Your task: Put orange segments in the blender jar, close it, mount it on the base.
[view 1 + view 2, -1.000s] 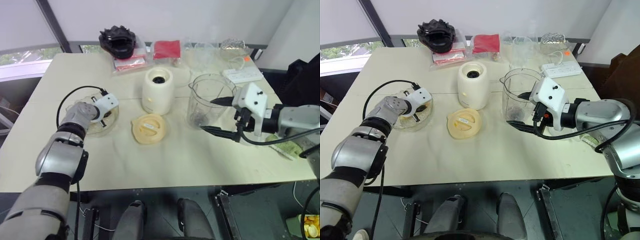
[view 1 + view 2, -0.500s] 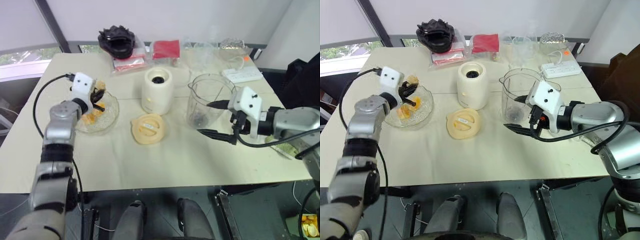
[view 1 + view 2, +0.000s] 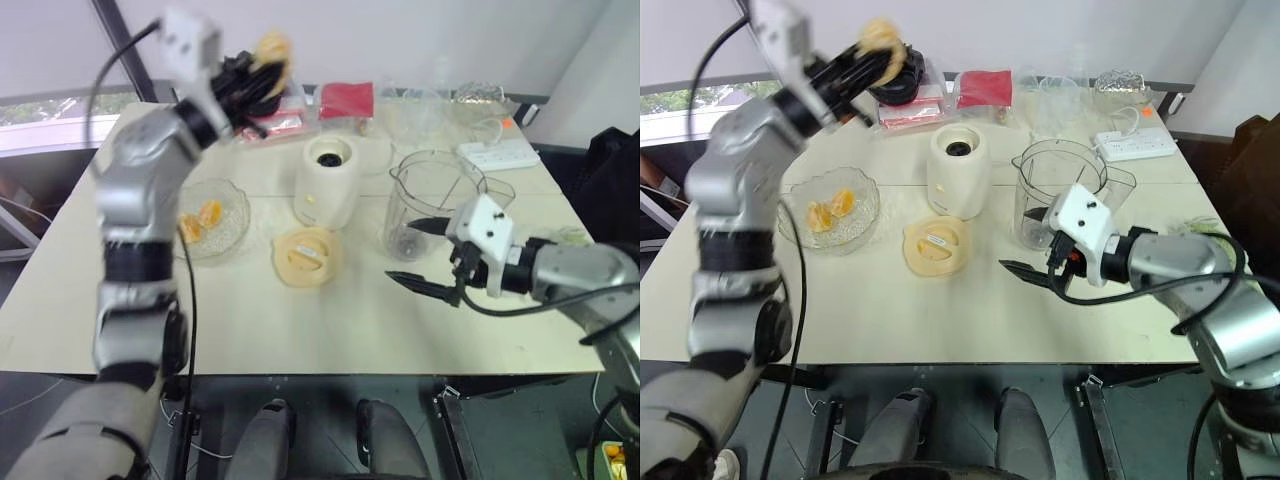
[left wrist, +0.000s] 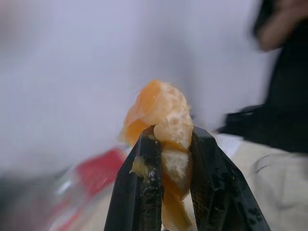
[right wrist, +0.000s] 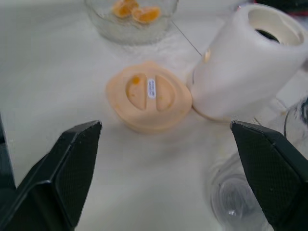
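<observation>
I am seeing my right gripper (image 3: 1032, 248) hanging well above the near part of the bench (image 3: 330, 330), its fingers spread wide apart and gripping nothing, just in front of the blender jar (image 3: 425, 205), which is standing upright and open. From the right wrist camera I am getting a closer look past those spread fingers: the cream lid (image 5: 149, 101) is lying flat with a small white label on top, touching the foot of the base (image 5: 245, 62), and the jar's bottom hub is showing through the clear wall. The head cameras are giving me the wider layout, with the base (image 3: 327, 183) standing between the jar and the scalloped glass dish (image 3: 212, 216), where a few orange segments (image 3: 830, 209) are lying. Farther back and high above the bench, my left gripper (image 3: 262, 62) is pinching one orange segment (image 4: 161, 125); the left wrist camera is showing the fingers clamped on its pale flesh, with pulp bulging above the tips. Along the far edge I am making out a black object (image 3: 902, 85), a red packet (image 3: 347, 100) and a white power strip (image 3: 498, 153).
</observation>
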`<action>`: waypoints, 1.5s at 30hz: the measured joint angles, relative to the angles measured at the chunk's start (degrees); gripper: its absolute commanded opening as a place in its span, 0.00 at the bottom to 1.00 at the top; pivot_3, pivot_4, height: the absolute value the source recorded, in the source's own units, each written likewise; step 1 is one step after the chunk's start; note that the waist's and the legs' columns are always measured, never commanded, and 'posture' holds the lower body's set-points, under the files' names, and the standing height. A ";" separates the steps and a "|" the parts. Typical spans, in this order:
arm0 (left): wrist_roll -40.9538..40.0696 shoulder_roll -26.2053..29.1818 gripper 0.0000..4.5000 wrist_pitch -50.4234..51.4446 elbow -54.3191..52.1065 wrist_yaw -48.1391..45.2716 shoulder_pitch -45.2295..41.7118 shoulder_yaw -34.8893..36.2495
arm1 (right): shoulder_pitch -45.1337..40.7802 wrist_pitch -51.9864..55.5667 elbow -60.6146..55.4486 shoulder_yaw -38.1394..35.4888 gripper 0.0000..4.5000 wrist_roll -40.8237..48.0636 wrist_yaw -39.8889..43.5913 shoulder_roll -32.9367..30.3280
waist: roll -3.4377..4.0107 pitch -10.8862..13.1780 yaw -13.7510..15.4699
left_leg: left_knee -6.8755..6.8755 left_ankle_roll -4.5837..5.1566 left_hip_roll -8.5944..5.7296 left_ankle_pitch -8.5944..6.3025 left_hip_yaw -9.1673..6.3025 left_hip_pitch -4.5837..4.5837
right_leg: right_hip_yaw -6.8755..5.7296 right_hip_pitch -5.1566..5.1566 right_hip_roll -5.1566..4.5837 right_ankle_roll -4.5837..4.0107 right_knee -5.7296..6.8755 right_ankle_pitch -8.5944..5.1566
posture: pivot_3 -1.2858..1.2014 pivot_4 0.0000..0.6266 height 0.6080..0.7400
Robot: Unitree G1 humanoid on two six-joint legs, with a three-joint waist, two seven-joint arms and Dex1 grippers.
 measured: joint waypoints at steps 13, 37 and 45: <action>8.39 -16.85 0.17 -28.74 46.63 -20.78 -19.86 -5.27 | 21.31 6.08 -19.23 -10.34 1.00 3.62 -20.91 7.09 | 0.01 0.03 -0.27 | -0.04 0.27 0.06 -0.15 0.08 0.01 | 0.02 -0.10 0.01 0.06 0.05 -0.04 | 0.52 0.24 1.00; 27.60 -22.56 0.68 -34.32 53.24 -8.10 -18.74 -9.31 | 43.53 -21.35 -19.40 -12.20 1.00 26.05 -53.40 -19.94 | -0.14 0.12 0.00 | -0.01 0.29 0.05 -0.16 0.08 0.03 | 0.06 0.00 0.02 0.12 0.03 -0.08 | 0.52 0.24 1.00; 27.92 -22.58 0.99 -34.09 53.24 -5.64 -18.75 -7.62 | 44.05 -21.90 -19.40 -12.38 1.00 27.54 -54.69 -21.73 | -0.14 0.12 -0.01 | 0.00 0.29 0.05 -0.16 0.09 0.03 | 0.06 0.02 0.02 0.12 0.03 -0.08 | 0.52 0.24 1.00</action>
